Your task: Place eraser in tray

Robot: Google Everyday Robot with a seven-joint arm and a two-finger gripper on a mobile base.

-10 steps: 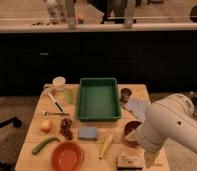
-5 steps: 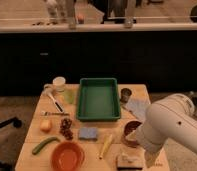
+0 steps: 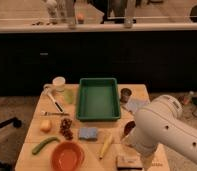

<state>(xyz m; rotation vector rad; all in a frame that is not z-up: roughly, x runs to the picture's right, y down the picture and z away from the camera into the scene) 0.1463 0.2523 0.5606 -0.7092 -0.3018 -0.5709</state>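
Step in hand: approach and grasp. The eraser (image 3: 128, 161) lies flat at the near edge of the surface (image 3: 36, 134), right of centre and well apart from the tray (image 3: 97, 100), which stands empty at the far centre.

The gripper (image 3: 143, 163) sits at the lower end of the white arm (image 3: 162, 130), just right of the eraser and well above the surface. It is largely masked by the arm. The fingers are spread and nothing is held.

1. Centre the fingers over the eraser's short sides before descending.
2. Close only when both fingers bracket the block.
3. Lift straight up, clear of the banana (image 3: 106, 146) and the sponge (image 3: 88, 133).
4. Carry far and left, over the tray rim, then release low inside.
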